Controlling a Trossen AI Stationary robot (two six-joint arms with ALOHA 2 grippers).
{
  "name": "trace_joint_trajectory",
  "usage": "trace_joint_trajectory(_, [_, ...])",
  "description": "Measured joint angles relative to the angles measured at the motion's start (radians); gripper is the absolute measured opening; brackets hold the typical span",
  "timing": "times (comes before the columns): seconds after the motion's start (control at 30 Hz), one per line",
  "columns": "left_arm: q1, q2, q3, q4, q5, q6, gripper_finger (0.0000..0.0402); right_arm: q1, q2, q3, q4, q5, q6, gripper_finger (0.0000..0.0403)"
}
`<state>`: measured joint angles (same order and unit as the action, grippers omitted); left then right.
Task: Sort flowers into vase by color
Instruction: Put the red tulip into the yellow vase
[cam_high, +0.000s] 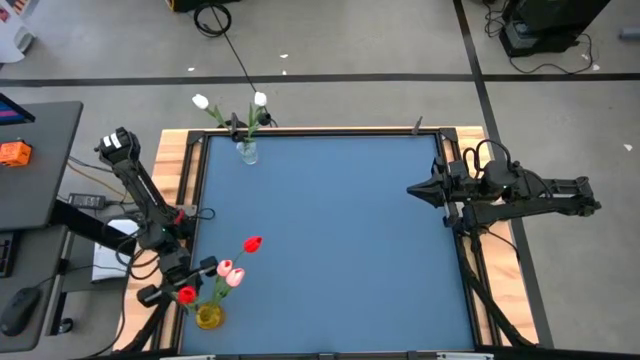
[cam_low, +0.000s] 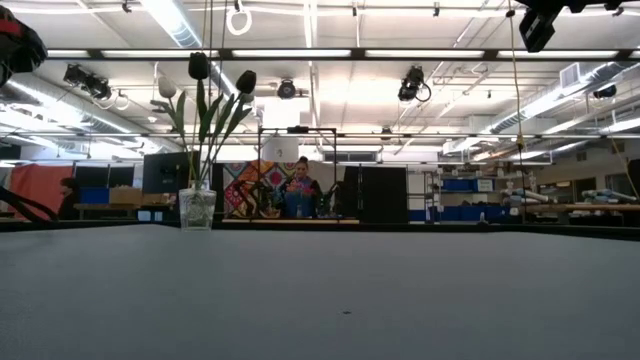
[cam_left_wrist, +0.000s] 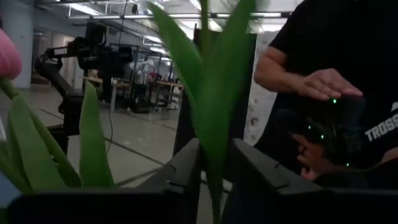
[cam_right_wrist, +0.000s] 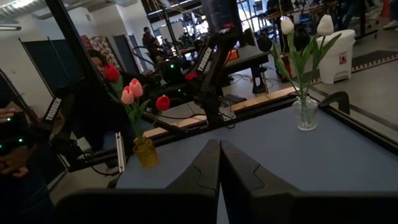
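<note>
A yellow vase (cam_high: 208, 318) stands at the table's near left corner and holds red (cam_high: 252, 243) and pink tulips (cam_high: 229, 272). A clear vase (cam_high: 247, 153) at the far edge holds white tulips (cam_high: 200, 101). The low view also shows dark-headed tulips (cam_low: 198, 65) in it. My left gripper (cam_high: 203, 268) is right at the yellow vase's flowers, opening around a green stem (cam_left_wrist: 210, 177). My right gripper (cam_high: 410, 190) is shut and hovers over the table's right side, touching nothing; its closed fingers (cam_right_wrist: 211, 163) show in the right wrist view. My left gripper has a green stem with its leaf (cam_left_wrist: 211, 143) between its two fingers (cam_left_wrist: 186, 168). The fingers lie level and across the stem, which stands upright. Which head belongs to it cannot be told, and the fingers hide the stem's lower end.
A blue mat (cam_high: 330, 240) covers the table inside a black frame (cam_high: 185, 160). A person in a black shirt (cam_left_wrist: 336, 68) stands close behind the left arm, off the table. A desk with a keyboard and mouse (cam_high: 30, 190) sits to the left.
</note>
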<state>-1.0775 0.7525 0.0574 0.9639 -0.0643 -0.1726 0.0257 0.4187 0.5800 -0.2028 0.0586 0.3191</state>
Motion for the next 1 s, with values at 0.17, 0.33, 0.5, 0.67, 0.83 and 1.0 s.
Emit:
trace_joint_trajectory(0.17, [0.0, 0.0, 0.0, 0.011, 0.0, -0.048, 0.0123, 0.0, 0.0, 0.0, 0.0, 0.0, 0.0, 0.0019])
trace_joint_trajectory(0.33, [-0.009, -0.027, 0.0, 0.01, -0.002, -0.061, 0.0148, 0.0, 0.0, 0.0, 0.0, 0.0, 0.0, 0.0019])
trace_joint_trajectory(0.5, [-0.009, -0.06, 0.006, 0.003, -0.018, -0.083, 0.0186, 0.0, 0.0, 0.0, 0.0, 0.0, 0.0, 0.0019])
trace_joint_trajectory(0.67, [-0.009, -0.086, 0.079, -0.001, -0.017, -0.017, 0.0228, 0.0, 0.0, 0.0, 0.0, 0.0, 0.0, 0.0019])
trace_joint_trajectory(0.83, [-0.008, -0.135, 0.183, -0.152, -0.017, 0.108, 0.0251, 0.0, 0.0, 0.0, 0.0, 0.0, 0.0, 0.0019])
trace_joint_trajectory(1.0, [-0.008, -0.187, 0.221, -0.378, -0.04, 0.112, 0.0261, 0.0, 0.0, 0.0, 0.0, 0.0, 0.0, 0.0019])
